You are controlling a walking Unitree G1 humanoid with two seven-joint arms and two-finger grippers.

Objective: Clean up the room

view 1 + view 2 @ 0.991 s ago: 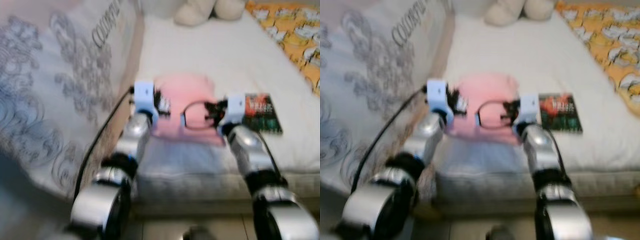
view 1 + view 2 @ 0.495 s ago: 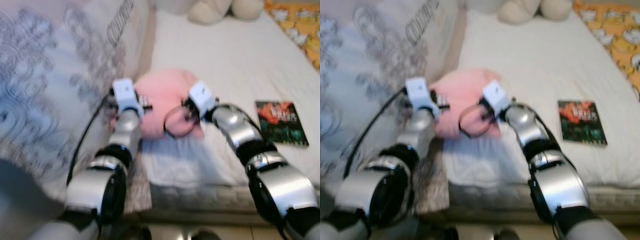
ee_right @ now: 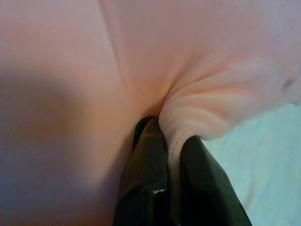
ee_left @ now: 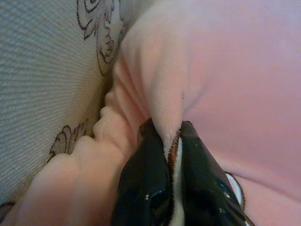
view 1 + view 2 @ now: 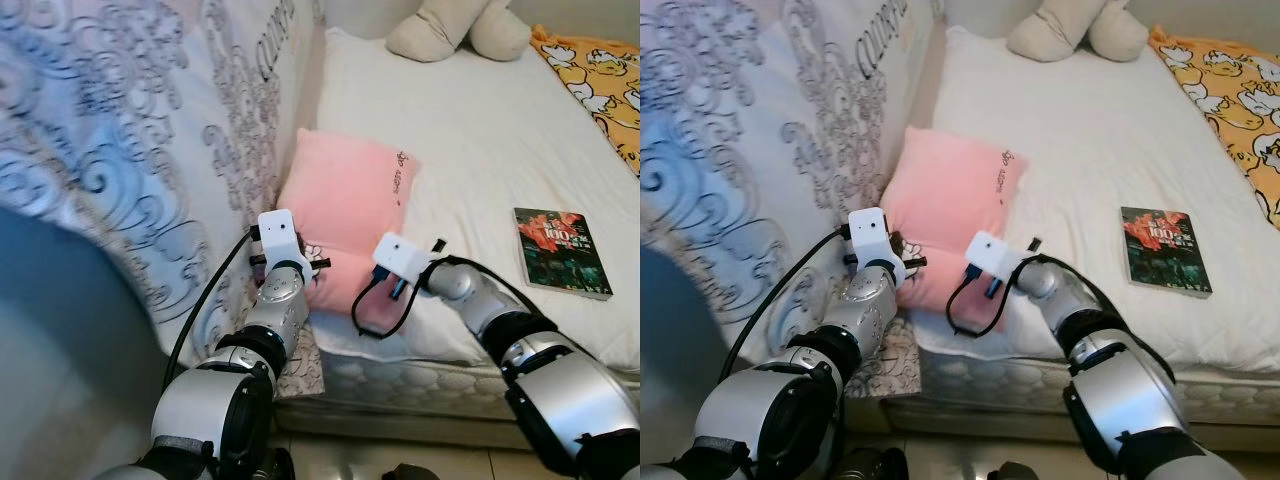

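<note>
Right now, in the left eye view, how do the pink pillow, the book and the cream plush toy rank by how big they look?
1. Pink pillow, pinched by both grippers.
2 and 3. Cream plush toy and book look alike; the toy is farther and cut off, so unranked.

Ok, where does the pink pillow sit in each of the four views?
Left eye view: pink pillow left of centre on the bed, against the patterned fabric.
Right eye view: the pillow left of centre.
Left wrist view: a fold pinched in the left claw.
Right wrist view: a fold pinched in the right claw.
Shared landmark: the pillow's embroidered edge.
</note>
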